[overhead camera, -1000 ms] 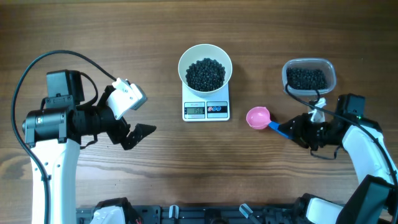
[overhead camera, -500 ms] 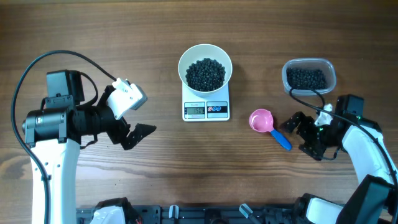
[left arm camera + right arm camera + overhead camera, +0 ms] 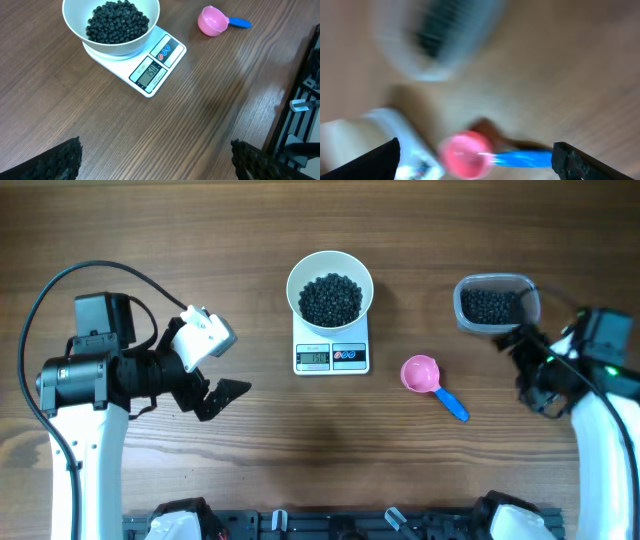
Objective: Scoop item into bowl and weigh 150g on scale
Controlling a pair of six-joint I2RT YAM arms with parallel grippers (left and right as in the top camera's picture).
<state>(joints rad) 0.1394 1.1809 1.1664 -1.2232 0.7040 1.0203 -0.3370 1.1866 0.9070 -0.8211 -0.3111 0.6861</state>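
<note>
Gaping wide, left claw (image 3: 155,161) and right claw (image 3: 477,159) held nothing, touched nothing; scale (image 3: 172,59) digits readable.

The wooden table (image 3: 300,460) is warm mid-brown with darker grain streaks running from 9 o'clock to 3 o'clock, and on it the round white bowl (image 3: 296,285) holds a grainy heap of tiny round black beads (image 3: 331,299). At the bowl's 6 o'clock, the flat white rectangular kitchen scale (image 3: 331,366) carries a pale grey display (image 3: 313,358) with dark digits, beside one red and two blue buttons (image 3: 348,356). At the scale's 4 o'clock lies a bright pink plastic scoop (image 3: 418,372) with a vivid blue handle (image 3: 452,404), while the clear plastic tub (image 3: 462,298) at 3 o'clock shows more black beads through greyish walls.
</note>
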